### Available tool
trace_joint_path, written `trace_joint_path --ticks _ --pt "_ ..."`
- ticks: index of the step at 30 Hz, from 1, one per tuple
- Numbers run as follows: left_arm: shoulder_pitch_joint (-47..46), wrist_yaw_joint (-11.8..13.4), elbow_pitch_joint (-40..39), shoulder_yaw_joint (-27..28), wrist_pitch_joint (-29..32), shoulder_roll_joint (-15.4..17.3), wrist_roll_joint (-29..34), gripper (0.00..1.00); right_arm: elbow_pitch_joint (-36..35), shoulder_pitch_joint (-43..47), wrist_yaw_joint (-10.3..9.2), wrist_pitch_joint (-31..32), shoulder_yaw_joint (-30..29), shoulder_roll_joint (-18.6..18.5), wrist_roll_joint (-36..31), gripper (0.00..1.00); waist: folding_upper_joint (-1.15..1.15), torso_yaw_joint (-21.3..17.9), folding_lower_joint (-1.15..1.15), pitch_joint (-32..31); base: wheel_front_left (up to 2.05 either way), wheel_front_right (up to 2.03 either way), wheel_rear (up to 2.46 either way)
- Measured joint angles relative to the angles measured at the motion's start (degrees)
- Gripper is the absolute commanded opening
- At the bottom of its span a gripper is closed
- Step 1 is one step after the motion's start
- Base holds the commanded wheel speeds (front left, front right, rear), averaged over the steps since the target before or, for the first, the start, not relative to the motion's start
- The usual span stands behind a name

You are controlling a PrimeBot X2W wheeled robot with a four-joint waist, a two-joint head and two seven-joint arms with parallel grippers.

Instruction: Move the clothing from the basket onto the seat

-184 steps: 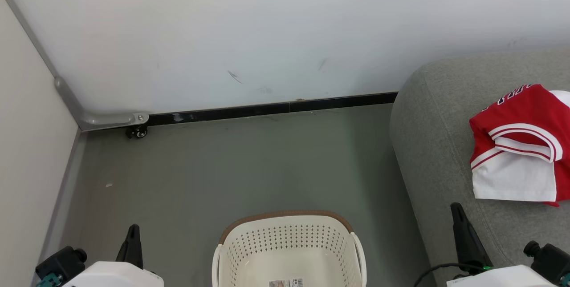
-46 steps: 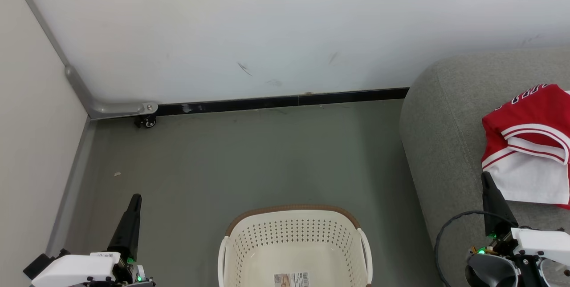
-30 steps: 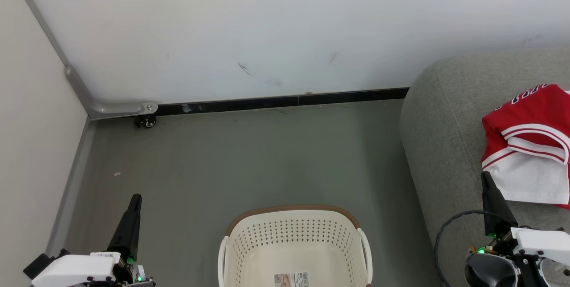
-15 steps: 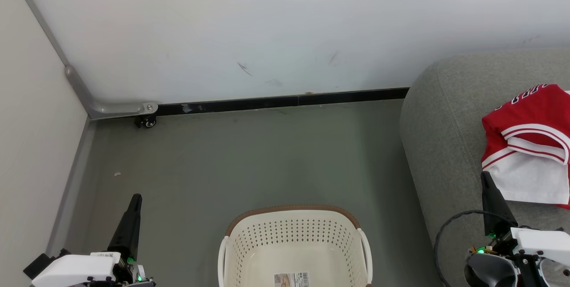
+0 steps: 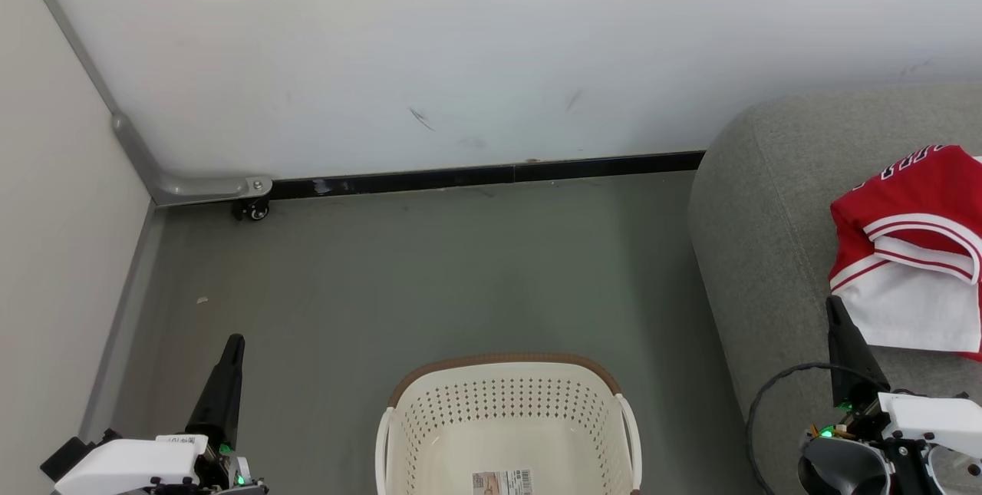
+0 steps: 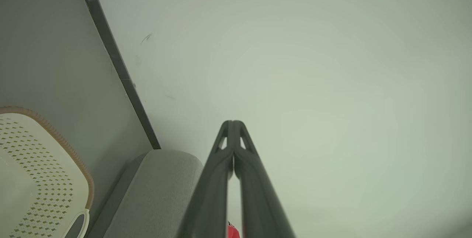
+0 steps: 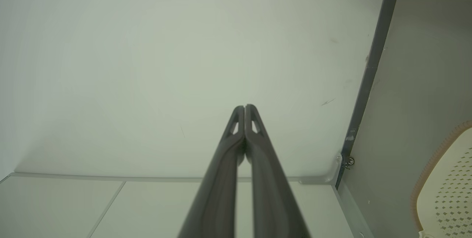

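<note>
So the clothing [image 5: 913, 249] is up on the sofa [image 5: 767, 249], in one crumpled heap at the right edge of the head view. It's smooth red fabric with white-and-red striped trim, a flap of white lining turned outward, and a bit of block lettering at the top. Can't tell if that heap is one piece or two. The sofa is grey woven stuff with a fat rounded edge and a seam running down it.

One basket [image 5: 499, 403] sits on the floor [image 5: 422, 272] left of the sofa, well apart from the heap. It's cream plastic with rows of little diamond holes in the walls, a brown band round the rim and a looped handle on each side. There's one paper label [image 5: 502, 482] on its bottom.

Two claws. The left claw [image 5: 232, 341] hangs over the floor left of the basket, both long dark fingers pressed flat together with nothing in them. The right claw [image 5: 830, 303] is over the sofa's front, tip just beside the lower-left corner of the white lining; can't tell whether it's touching. Its fingers are closed tight too, nothing gripped. A black cable [image 5: 767, 403] loops beside its wrist.

Background is a matte grey-green floor, a plain white wall [image 5: 460, 34] with a few scuffs, a black skirting strip [image 5: 491, 173] and one small caster [image 5: 252, 211] in the corner.
</note>
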Motion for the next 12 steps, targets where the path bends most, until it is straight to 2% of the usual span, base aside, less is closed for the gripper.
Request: trace_joint_path --ticks 12 --pt "0.0 0.0 -0.01 -0.01 -0.05 0.0 0.0 0.0 0.0 0.0 0.0 0.01 -0.1 0.03 -0.02 0.0 0.0 0.0 0.0 0.0 0.0 0.0 0.0"
